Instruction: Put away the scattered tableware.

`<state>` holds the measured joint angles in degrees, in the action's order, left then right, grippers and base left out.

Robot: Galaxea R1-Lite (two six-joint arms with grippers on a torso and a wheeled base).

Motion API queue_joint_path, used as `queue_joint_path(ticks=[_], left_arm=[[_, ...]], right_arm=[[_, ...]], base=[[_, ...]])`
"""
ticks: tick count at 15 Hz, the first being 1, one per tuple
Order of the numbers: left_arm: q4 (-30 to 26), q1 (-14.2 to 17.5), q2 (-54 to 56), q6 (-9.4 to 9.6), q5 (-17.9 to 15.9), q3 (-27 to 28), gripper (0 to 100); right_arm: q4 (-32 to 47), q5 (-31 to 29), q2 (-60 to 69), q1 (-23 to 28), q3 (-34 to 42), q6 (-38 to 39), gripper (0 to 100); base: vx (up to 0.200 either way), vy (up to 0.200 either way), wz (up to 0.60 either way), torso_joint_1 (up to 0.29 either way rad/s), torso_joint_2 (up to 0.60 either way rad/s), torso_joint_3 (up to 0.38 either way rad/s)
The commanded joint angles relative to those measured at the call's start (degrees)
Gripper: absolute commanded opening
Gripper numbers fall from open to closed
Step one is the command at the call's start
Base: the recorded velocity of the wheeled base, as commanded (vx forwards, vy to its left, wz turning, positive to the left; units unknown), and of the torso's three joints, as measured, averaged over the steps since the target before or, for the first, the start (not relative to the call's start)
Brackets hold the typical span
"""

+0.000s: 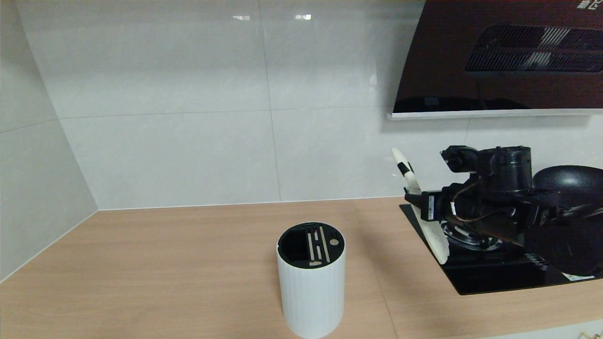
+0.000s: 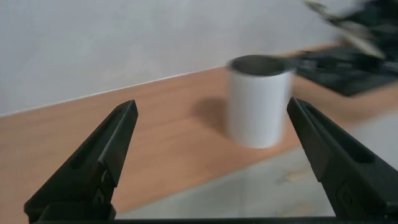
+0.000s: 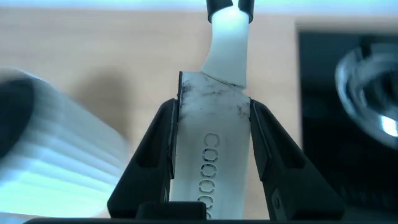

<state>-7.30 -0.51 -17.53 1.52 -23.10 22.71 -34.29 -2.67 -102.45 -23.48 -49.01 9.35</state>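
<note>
Clamping the white utensil [image 1: 434, 240] mid-length, the right gripper [image 1: 424, 206] risks pivot slip (left gripper [image 2: 211, 112]: fingers spread); tilt would miss the holder [image 1: 311, 282] slots at eight o'clock.

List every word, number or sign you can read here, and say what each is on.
None reads as a clear word.
Range hood: pale characters at its top corner, cut off by the edge, unreadable.
White utensil in the right claw: a row of rounded marks, running off the picture, not legible.
White label on that claw: too small.
</note>
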Motion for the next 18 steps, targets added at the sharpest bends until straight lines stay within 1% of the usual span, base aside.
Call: queue_joint_path(ticks=[1,2,3,4,5,6,7,8,9,11,12,13,14,16,18], left_arm=[[-0.9,-0.3,-22.9,-1.0,-11.5,13.5,100],[-0.5,-1.8,-29.5,-3.02,-13.3,16.2,100],[0.1,-4.7,-34.9,-5.57,-13.5,18.4,100],[1.3,-7.4,-38.5,-8.29,-13.0,19.7,100],[3.3,-9.9,-41.0,-10.58,-12.5,20.4,100],[8.0,-14.0,-43.6,-15.15,-11.3,20.7,100],[12.1,-17.3,-45.2,-19.54,-10.1,20.8,100],[17.3,-21.4,-47.2,-25.96,-8.2,20.8,100],[21.3,-23.6,-48.9,-30.79,-7.0,20.8,100],[29.2,-26.7,-52.3,-38.09,-6.4,21.4,100],[30.6,-27.4,-53.1,-39.58,-6.4,21.7,100],[33.8,-28.6,-55.5,-43.18,-5.6,22.6,100],[36.0,-29.7,-57.8,-45.82,-3.0,22.7,100],[39.0,-31.4,-62.7,-46.17,2.1,22.7,100],[41.0,-33.9,-66.6,-46.17,5.9,22.7,100]], right_arm=[[0.7,0.1,4.5,-4.1,-2.6,0.1,0],[0.8,0.0,5.9,-6.4,-1.9,0.5,0],[0.7,-0.3,6.7,-8.4,-0.9,1.2,0],[0.8,-0.3,7.9,-10.1,-0.6,1.4,0],[0.8,-0.3,8.8,-11.3,-0.1,1.5,0],[0.8,-0.4,9.7,-13.9,0.5,1.5,0],[0.8,-0.4,10.1,-15.7,0.6,1.9,0],[0.8,-0.4,10.2,-17.7,0.5,2.8,0],[0.8,-0.4,10.2,-19.2,0.5,3.7,0],[0.8,-0.4,9.6,-22.2,0.4,4.7,0],[0.8,-0.4,9.5,-22.8,0.5,4.7,0],[0.8,-0.5,8.9,-24.5,0.7,5.0,0],[0.7,-0.8,8.6,-26.2,0.8,6.1,0],[0.5,-1.5,7.8,-28.3,0.6,7.8,0],[-0.2,-2.0,6.2,-29.0,0.3,8.1,0]], base=[[0.0,0.0,0.0,0.0,0.0,0.0],[0.0,0.0,0.0,0.0,0.0,0.0],[0.0,0.0,0.0,0.0,0.0,0.0],[0.0,0.0,0.0,0.0,0.0,0.0],[0.0,0.0,0.0,0.0,0.0,0.0],[0.0,0.0,0.0,0.0,0.0,0.0],[0.0,0.0,0.0,0.0,0.0,0.0],[0.0,0.0,0.0,0.0,0.0,0.0],[0.0,0.0,0.0,0.0,0.0,0.0],[0.0,0.0,0.0,0.0,0.0,0.0],[0.0,0.0,0.0,0.0,0.0,0.0],[0.0,0.0,0.0,0.0,0.0,0.0],[0.0,0.0,0.0,0.0,0.0,0.0],[0.0,0.0,0.0,0.0,0.0,0.0],[0.0,0.0,0.0,0.0,0.0,0.0]])
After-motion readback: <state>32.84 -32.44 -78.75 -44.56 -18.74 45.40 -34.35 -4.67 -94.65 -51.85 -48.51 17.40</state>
